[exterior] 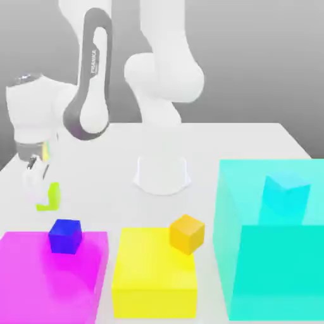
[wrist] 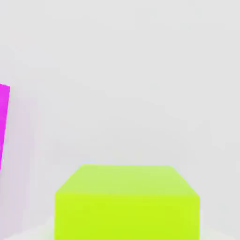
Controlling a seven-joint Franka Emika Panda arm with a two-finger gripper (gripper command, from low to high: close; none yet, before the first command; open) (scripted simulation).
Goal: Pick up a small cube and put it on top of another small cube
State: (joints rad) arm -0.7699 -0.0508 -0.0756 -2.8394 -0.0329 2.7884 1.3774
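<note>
The small lime cube (exterior: 49, 197) (wrist: 126, 204) is gripped by the closed gripper (exterior: 39, 185) at the table's (exterior: 253, 142) edge on the exterior view's left, just behind the magenta block (exterior: 38, 278) (wrist: 3, 122). A dark blue cube (exterior: 65, 236) is seated on that magenta block. An orange cube (exterior: 187, 233) is perched on the yellow block (exterior: 152, 278) beside it, and a large cyan block (exterior: 272, 253) is placed beyond.

My gripper (exterior: 39, 183) covers part of the lime cube (exterior: 49, 197) in the exterior view, so I cannot see where my fingers meet its faces. In the hand view the lime cube (wrist: 126, 206) is cut off at the frame edge. Beside the lime cube, the magenta block (wrist: 3, 122) shows as a cropped sliver.
</note>
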